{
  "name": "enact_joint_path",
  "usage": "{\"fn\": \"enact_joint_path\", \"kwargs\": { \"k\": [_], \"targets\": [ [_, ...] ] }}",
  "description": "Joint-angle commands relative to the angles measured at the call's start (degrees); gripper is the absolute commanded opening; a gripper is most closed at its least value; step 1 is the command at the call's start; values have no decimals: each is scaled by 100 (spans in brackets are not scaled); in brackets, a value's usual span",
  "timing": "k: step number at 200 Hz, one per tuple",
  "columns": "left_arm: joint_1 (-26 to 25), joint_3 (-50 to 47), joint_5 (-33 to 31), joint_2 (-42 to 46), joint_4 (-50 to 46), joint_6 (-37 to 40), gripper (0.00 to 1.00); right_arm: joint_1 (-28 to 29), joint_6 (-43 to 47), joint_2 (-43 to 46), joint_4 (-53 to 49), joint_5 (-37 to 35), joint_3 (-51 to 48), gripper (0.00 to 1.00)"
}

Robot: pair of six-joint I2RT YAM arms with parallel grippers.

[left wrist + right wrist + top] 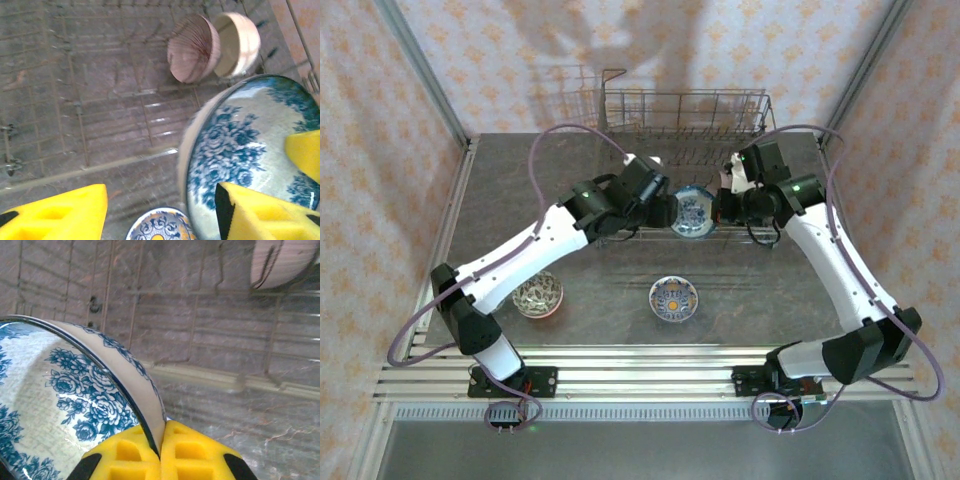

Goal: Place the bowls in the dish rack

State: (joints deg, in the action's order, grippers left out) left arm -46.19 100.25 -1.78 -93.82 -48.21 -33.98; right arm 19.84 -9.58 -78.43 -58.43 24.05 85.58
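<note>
at the near side of the dish rack (685,112), the blue floral bowl (693,212) is held between the two arms, its painted inside facing up; the right claw (161,440) is closed on its rim, one yellow finger inside the bowl (65,390) and one outside; the left claw (161,194) stands open, one finger over the bowl's inside (235,150) and the other well apart from its rim, gripping nothing; from above the left claw (663,210) and the right claw (722,208) flank the bowl just inside the rack's near rail; whether the bowl touches the rack's wires i cannot tell.

deeper in the rack (100,100), toward its right end, a ribbed bowl (192,47) and a cream bowl (240,42) stand on edge side by side, touching; the ribbed bowl (285,262) sits among the wires (200,375).

nearer than the rack, on the table (770,290), a yellow-and-blue bowl (674,298) sits upright in front of the rack's middle (160,227); a speckled bowl (537,295) sits off the rack's left end, just beside the left arm.
</note>
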Motion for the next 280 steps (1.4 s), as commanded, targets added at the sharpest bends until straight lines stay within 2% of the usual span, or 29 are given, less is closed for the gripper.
{"fn": "enact_joint_path", "kwargs": {
  "k": [1,28,51,81,95,111,148,169,220,254,280],
  "targets": [
    [457,244,155,348,-37,231,64,15,-433,-258,382,-809,547,0],
    [1196,1,279,675,-65,576,69,13,-745,-706,368,-1700,1052,0],
    [2106,-332,868,934,-92,701,69,33,-1009,-1111,320,-2380,1504,0],
    [3249,-774,1564,1031,-101,976,68,135,-1137,-1689,185,-2765,2173,0],
    [3674,-1022,1825,937,-37,1066,67,237,-1228,-1915,108,-2967,2423,0],
    [3982,-1263,2052,727,-21,1100,67,449,-1408,-2117,6,-3690,2637,0],
    [4048,-1625,2428,218,192,1196,66,978,-1957,-2936,-1170,-5700,3612,0],
    [4052,-1648,2407,-95,220,1304,66,996,-2309,-3304,-1763,-6012,4006,0],
    [3989,-1843,2551,-519,338,1371,64,1126,-2712,-3867,-2498,-7021,4534,0],
    [3716,-1921,2654,-694,334,1421,64,1182,-2954,-4146,-3059,-7635,4747,0],
    [3518,-1998,2754,-752,446,1381,64,1190,-2959,-4358,-3357,-7816,4997,0]
  ]
}}
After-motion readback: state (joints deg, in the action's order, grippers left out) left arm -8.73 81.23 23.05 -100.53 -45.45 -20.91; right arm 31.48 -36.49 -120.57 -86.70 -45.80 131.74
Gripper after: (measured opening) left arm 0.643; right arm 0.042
